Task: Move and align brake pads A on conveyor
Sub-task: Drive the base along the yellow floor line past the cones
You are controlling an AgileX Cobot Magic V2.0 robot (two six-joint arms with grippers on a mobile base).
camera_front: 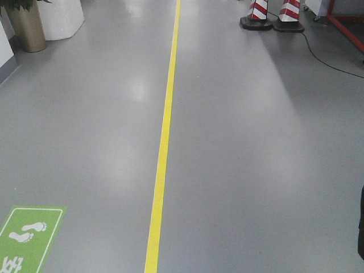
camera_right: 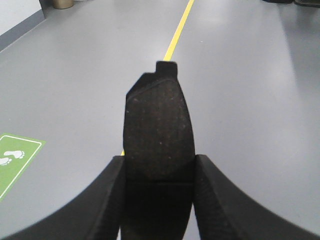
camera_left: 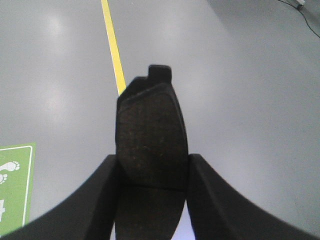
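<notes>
- Front view: I mostly get grey floor (camera_front: 256,170) here, with a yellow line (camera_front: 165,136) running straight away from me. A green footprint sign (camera_front: 25,236) sits bottom left, two red-and-white cones (camera_front: 273,14) top right, and a gold planter (camera_front: 25,25) top left.
- Left wrist view: the left gripper (camera_left: 152,160) has its black fingers (camera_left: 95,200) closed to the width of one pad. They clamp the left brake pad (camera_left: 152,125) by its two long edges. The pad stands on end between them, dark friction face toward the camera and small tab at the top. It is in the air above the floor, with the yellow line behind it.
- A faint line crosses the pad low down. It may be the groove, but the picture is too dark for me to be sure.
- Right wrist view: same story. The right gripper (camera_right: 159,160) has its fingers (camera_right: 222,200) pinched in on both sides of the right brake pad (camera_right: 159,120). The pad is upright, tab up, speckled face to the camera, and held above the floor.
</notes>
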